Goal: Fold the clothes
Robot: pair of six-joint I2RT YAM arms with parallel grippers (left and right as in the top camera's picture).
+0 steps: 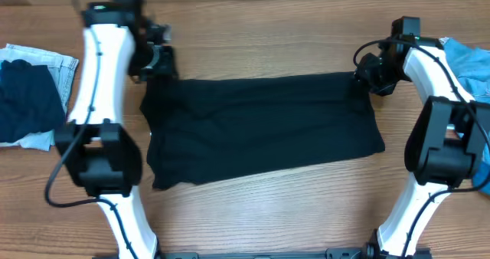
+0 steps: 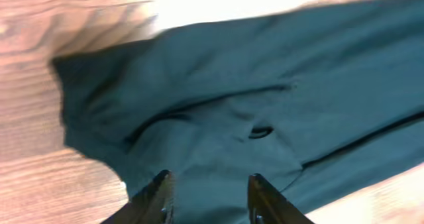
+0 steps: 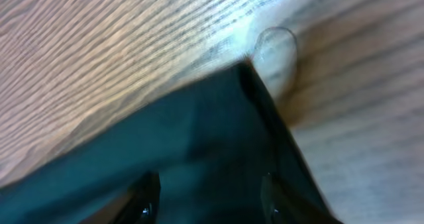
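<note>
Lying flat as a wide black band across the middle of the tabletop (image 1: 268, 221), the clothes (image 1: 260, 125) look light, limp and crease-prone, best pinched at the far corners, where the left jaws and right jaws stand parted, holding nothing.

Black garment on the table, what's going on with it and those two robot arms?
Two robot arms are folding a black garment, which lies flat in a wide rectangle on the wooden table. The left tool and the right tool each hover over one far corner, jaws open, gripping nothing. A pale denim piece and a bright blue garment sit aside at the table's edges.
</note>
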